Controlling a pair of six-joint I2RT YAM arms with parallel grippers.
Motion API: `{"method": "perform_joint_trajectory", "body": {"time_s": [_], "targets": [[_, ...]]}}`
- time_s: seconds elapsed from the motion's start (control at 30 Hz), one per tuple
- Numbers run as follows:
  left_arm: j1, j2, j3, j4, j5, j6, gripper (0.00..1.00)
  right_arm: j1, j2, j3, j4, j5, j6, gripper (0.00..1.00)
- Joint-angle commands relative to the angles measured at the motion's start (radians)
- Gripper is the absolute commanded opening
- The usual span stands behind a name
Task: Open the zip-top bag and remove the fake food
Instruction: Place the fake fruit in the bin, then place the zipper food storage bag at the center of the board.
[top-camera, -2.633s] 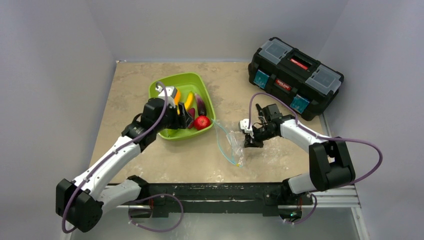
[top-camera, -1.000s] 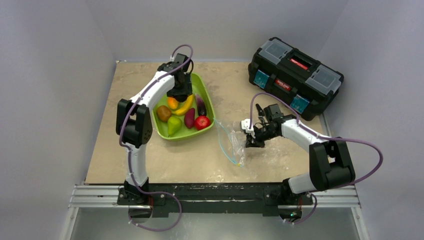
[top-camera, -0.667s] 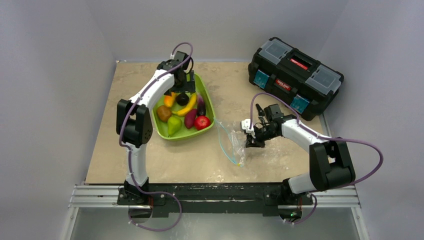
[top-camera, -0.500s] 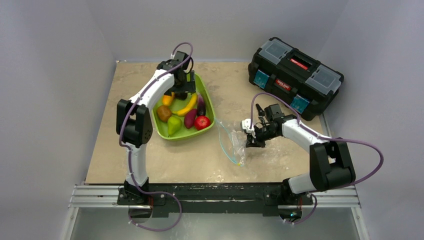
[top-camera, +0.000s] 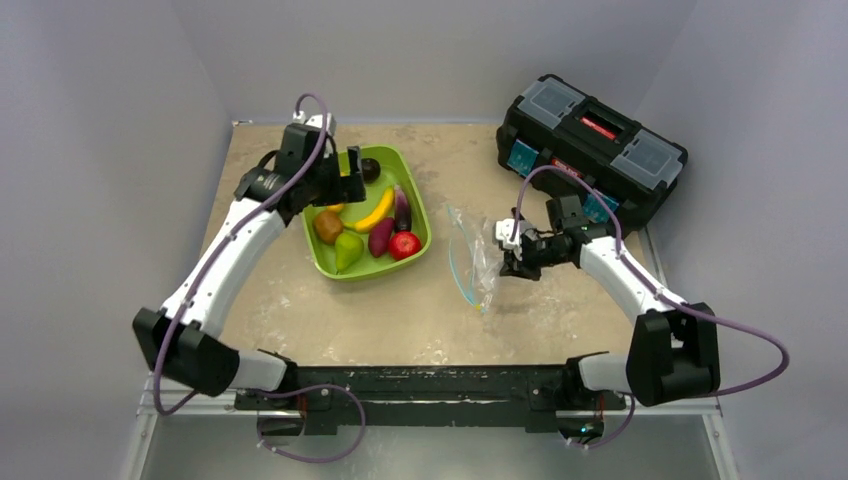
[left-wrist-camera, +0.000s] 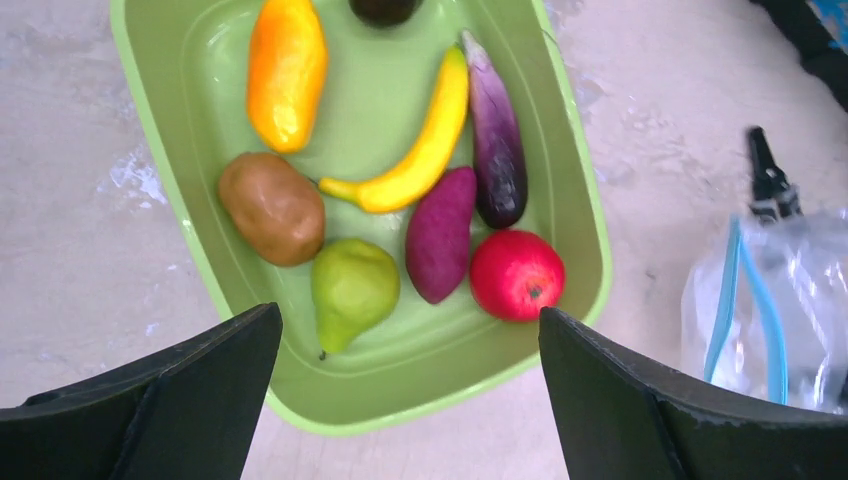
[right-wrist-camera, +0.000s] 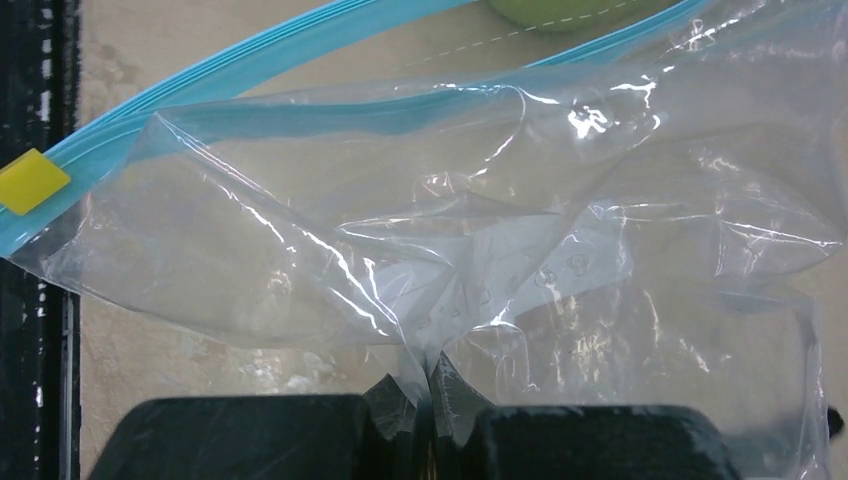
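Observation:
The fake food lies in the lime-green tray (top-camera: 420, 215): banana (top-camera: 378, 210), eggplant (top-camera: 402, 210), apple (top-camera: 404, 244), pear (top-camera: 347, 251), kiwi (top-camera: 327, 226), an orange piece (left-wrist-camera: 286, 70) and a dark plum (top-camera: 370, 168) at the far end. My left gripper (top-camera: 346, 176) hovers open and empty over the tray's far left; in its wrist view (left-wrist-camera: 408, 318) the jaws stand wide apart. The clear zip-top bag (top-camera: 470, 262) with its teal strip (right-wrist-camera: 250, 62) looks empty. My right gripper (top-camera: 509, 258) is shut on the bag's plastic (right-wrist-camera: 450, 230), opposite the strip.
A black toolbox (top-camera: 590, 155) stands at the back right, close behind the right arm. The tray sits left of the bag with a narrow gap between them. A yellow tab (right-wrist-camera: 30, 180) sits at one end of the zipper strip.
The left arm has swung back and left off the tray's middle, gripper open. The dark plum now lies at the tray's far end. The right gripper has drawn the bag slightly right and farther back.

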Motion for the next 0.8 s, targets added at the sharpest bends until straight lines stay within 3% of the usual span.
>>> {"method": "perform_joint_trajectory", "body": {"time_s": [0.0, 0.23, 0.47, 0.63, 0.77], "targets": [[0.009, -0.138, -0.121, 0.058, 0.106, 0.002, 1.00, -0.051, -0.027, 0.095, -0.005, 0.085, 0.154, 0.02], [0.013, -0.351, -0.304, 0.084, 0.198, -0.071, 1.00, -0.051, 0.037, 0.197, 0.022, 0.231, 0.277, 0.08], [0.014, -0.482, -0.431, 0.122, 0.248, -0.114, 1.00, 0.025, 0.275, 0.400, 0.049, 0.409, 0.345, 0.09], [0.015, -0.553, -0.458, 0.097, 0.259, -0.125, 1.00, 0.046, 0.441, 0.635, 0.031, 0.433, 0.401, 0.26], [0.014, -0.633, -0.481, 0.087, 0.274, -0.138, 1.00, 0.047, 0.454, 0.711, 0.022, 0.392, 0.397, 0.46]]}}
